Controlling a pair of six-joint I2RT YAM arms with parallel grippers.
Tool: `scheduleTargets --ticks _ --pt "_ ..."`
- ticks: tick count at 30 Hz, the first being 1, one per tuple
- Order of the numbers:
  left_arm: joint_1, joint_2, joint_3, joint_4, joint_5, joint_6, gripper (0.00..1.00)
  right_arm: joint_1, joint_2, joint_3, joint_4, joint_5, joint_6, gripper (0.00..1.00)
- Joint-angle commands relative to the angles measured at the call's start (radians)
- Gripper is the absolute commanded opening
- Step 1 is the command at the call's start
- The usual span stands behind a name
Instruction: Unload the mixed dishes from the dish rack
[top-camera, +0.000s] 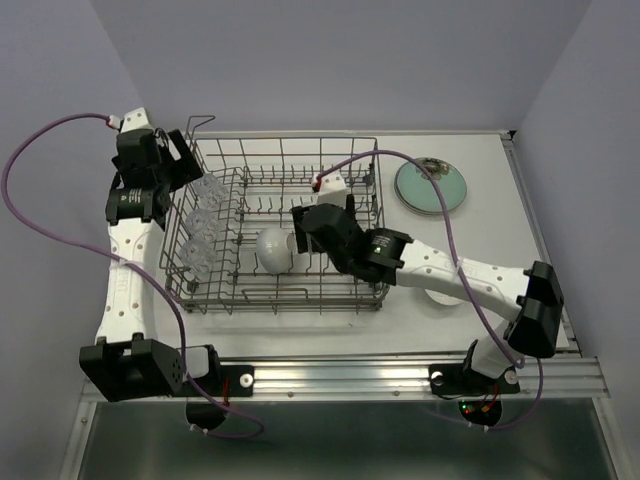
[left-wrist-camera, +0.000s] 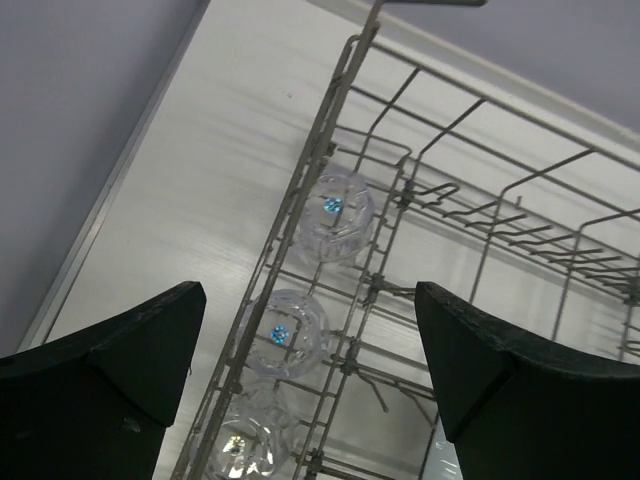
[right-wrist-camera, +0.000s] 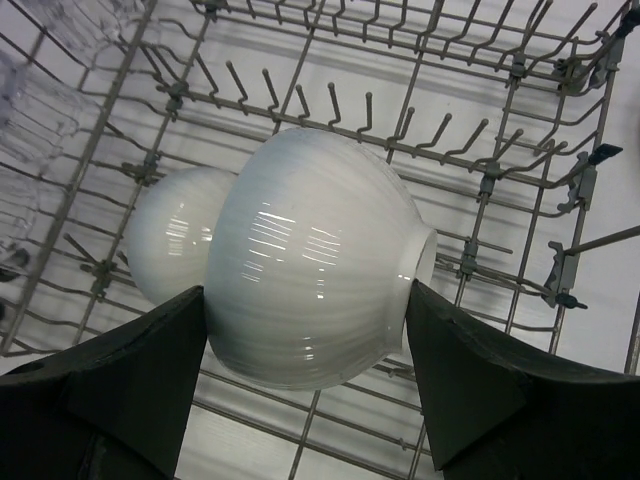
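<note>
Lying sideways in dish rack (right-wrist-camera: 488, 180), bowl (right-wrist-camera: 310, 260) axis horizontal.

Plain pale lavender walls (top-camera: 330, 60) close in the far side and both flanks; a white rectangular tabletop (top-camera: 510, 215) fills the middle; a brushed aluminium rail (top-camera: 340, 378) runs along its near edge, catching bright glints; below it lies a dark grey panel (top-camera: 330, 440).

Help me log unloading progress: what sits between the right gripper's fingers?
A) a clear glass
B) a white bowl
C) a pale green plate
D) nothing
B: in the right wrist view, the right gripper has its two dark fingers against opposite sides of a white bowl held above the dish rack.
</note>
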Motion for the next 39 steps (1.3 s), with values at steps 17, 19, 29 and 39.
scheduleTargets --ticks 17,19,29,39 --pt "-0.430 -0.071 0.002 0.294 0.446 -0.046 0.99 -0.452 -0.376 -0.257 0.522 -0.848 0.269 0.08" --pt "-0.442 -0.054 -0.034 0.334 0.488 -0.049 0.99 -0.472 -0.402 -0.272 0.555 -0.897 0.310 0.08" --pt "-0.479 -0.054 -0.141 0.503 0.634 -0.080 0.99 -0.509 -0.419 -0.296 0.665 -1.035 0.417 0.08" --pt "-0.491 -0.030 -0.156 0.513 0.636 -0.106 0.42 -0.509 -0.424 -0.331 0.763 -1.074 0.480 0.09"
